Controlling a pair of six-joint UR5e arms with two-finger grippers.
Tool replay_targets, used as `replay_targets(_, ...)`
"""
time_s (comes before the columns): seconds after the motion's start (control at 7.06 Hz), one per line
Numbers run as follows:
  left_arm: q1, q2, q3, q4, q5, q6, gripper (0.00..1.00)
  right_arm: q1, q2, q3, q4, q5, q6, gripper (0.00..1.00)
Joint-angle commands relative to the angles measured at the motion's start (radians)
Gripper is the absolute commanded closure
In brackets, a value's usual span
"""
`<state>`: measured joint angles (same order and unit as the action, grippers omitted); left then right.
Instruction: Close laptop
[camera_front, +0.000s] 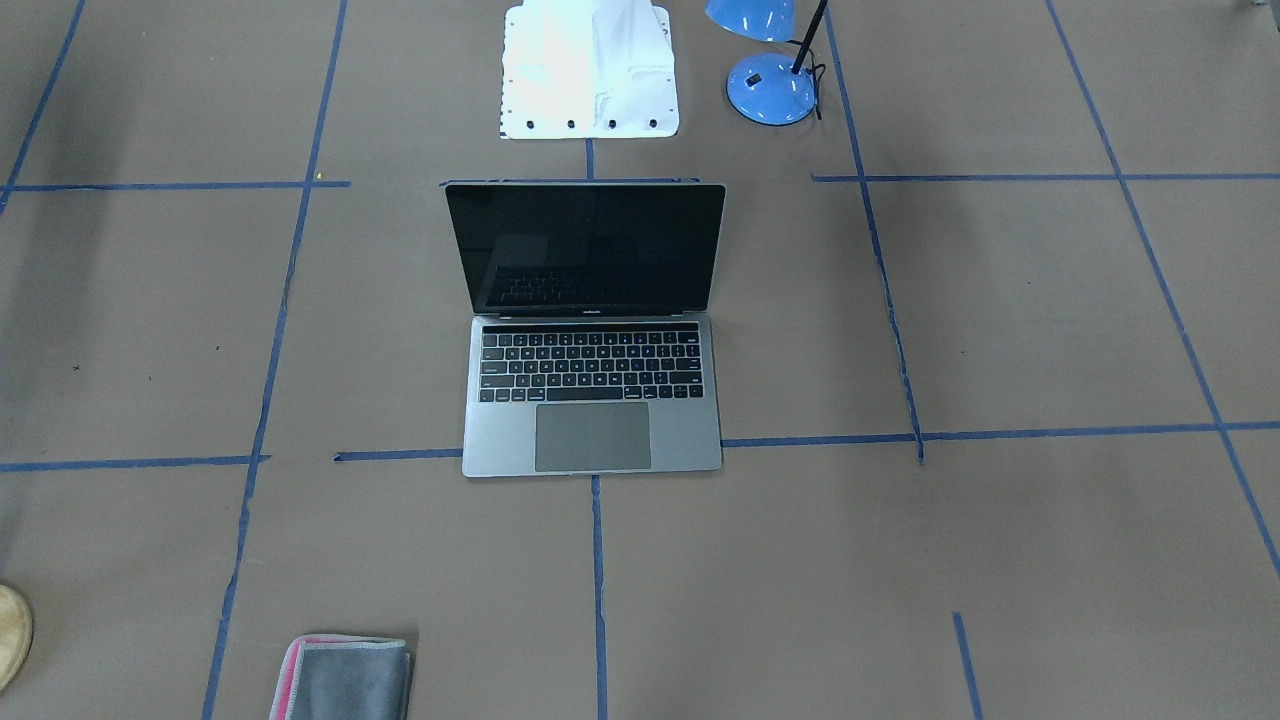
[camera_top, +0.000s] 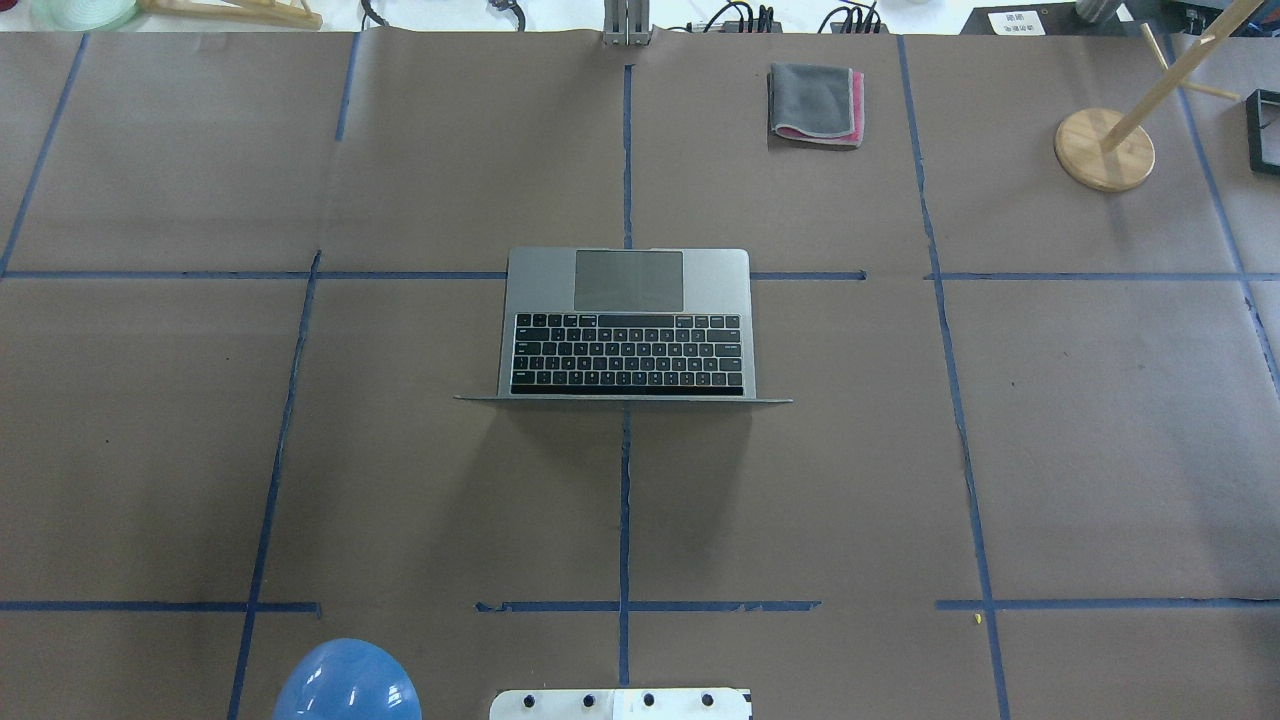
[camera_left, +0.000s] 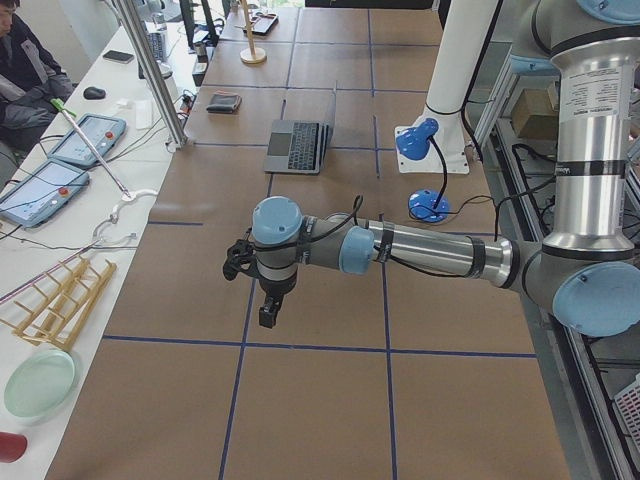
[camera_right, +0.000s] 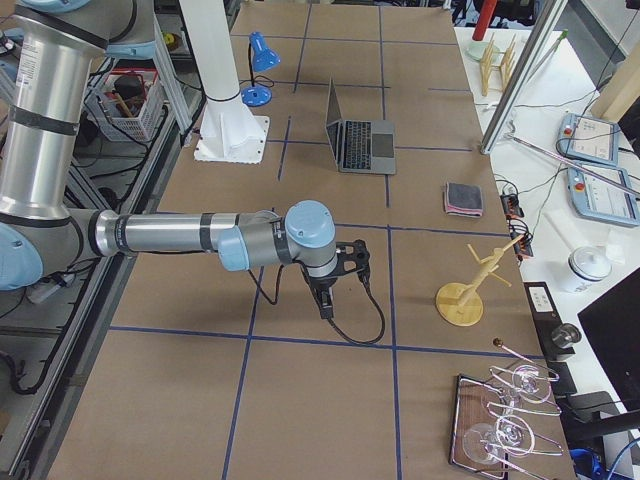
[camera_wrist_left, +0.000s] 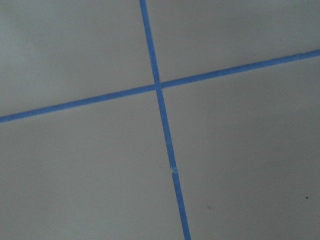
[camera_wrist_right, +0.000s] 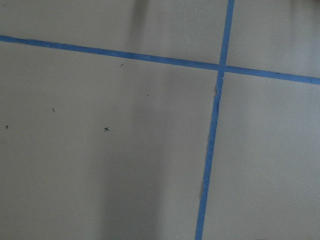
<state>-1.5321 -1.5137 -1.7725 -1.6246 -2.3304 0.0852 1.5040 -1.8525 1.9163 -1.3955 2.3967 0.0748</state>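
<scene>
The space-grey laptop (camera_front: 592, 436) stands open in the middle of the table, black screen upright and facing away from me, keyboard and trackpad showing. It also shows in the overhead view (camera_top: 627, 282), the left side view (camera_left: 298, 146) and the right side view (camera_right: 360, 142). My left gripper (camera_left: 267, 316) hangs over bare table far from the laptop; I cannot tell if it is open or shut. My right gripper (camera_right: 326, 304) hangs likewise at the other end; I cannot tell its state. Both wrist views show only brown paper and blue tape.
A folded grey-and-pink cloth (camera_top: 815, 103) lies beyond the laptop to the right. A blue desk lamp (camera_front: 771, 88) stands beside the white robot base plate (camera_front: 590, 100). A wooden stand (camera_top: 1104, 150) is at the far right. Operators' desks line the far edge.
</scene>
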Motion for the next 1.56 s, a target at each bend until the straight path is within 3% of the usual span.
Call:
replay_targets(0.0,0.054,-0.011,0.013,-0.093,-0.001,-0.057,0.00,-0.075,0.006,0.065,0.003,0.016,0.133,0.01)
replay_targets(0.28,0.230,0.006,0.001,-0.295,0.006,-0.334,0.00,-0.143,0.004,0.079,0.140,0.033,0.275,0.01)
replay_targets(0.71,0.395,0.050,-0.001,-0.629,0.009,-0.687,0.00,-0.371,0.003,0.076,0.529,-0.005,0.731,0.01)
replay_targets(1.13,0.542,0.046,-0.015,-0.849,0.035,-0.966,0.00,-0.606,0.006,0.081,0.812,-0.137,1.045,0.01)
replay_targets(1.42,0.645,0.046,-0.080,-0.926,0.130,-1.161,0.00,-0.842,0.006,0.105,0.950,-0.393,1.256,0.01)
